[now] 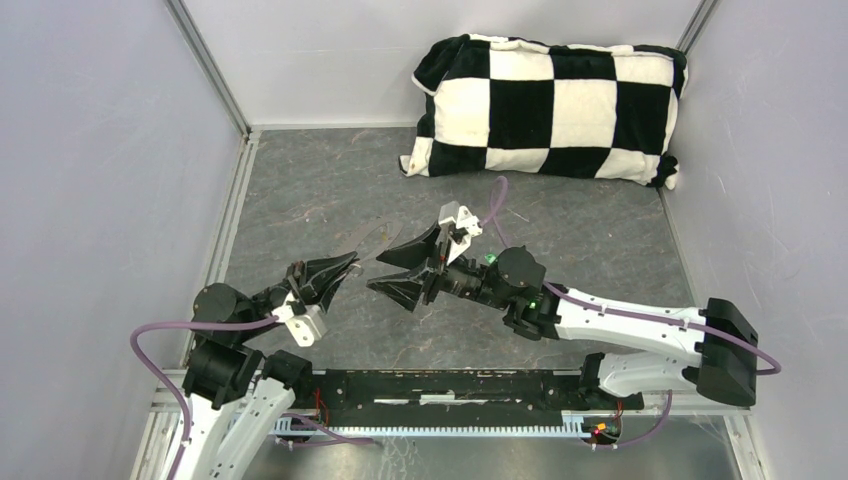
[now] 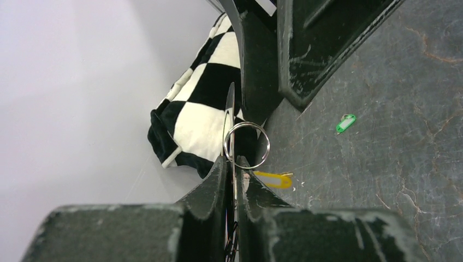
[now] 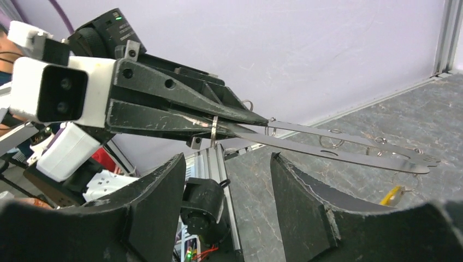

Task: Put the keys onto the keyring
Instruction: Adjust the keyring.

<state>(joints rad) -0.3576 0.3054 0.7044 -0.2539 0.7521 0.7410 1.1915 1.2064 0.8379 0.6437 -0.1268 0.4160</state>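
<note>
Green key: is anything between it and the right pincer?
Nothing visible is. The green key lies alone on bare table, far below the open right pincer; the yellow key is off to the side.

A dark grey, mottled stone-look table top (image 1: 320,190) with faint cracks and pale scuffs fills the middle of the top view, edged by aluminium rails. A soft black-and-white chequered cushion (image 1: 550,105) lies on it at the upper right of that view, close to the back wall. In the left wrist view, a small key with a bright green plastic head (image 2: 345,123) lies flat at centre right. A small key with a yellow-orange plastic head (image 2: 273,179) lies below centre, well apart from it.
</note>
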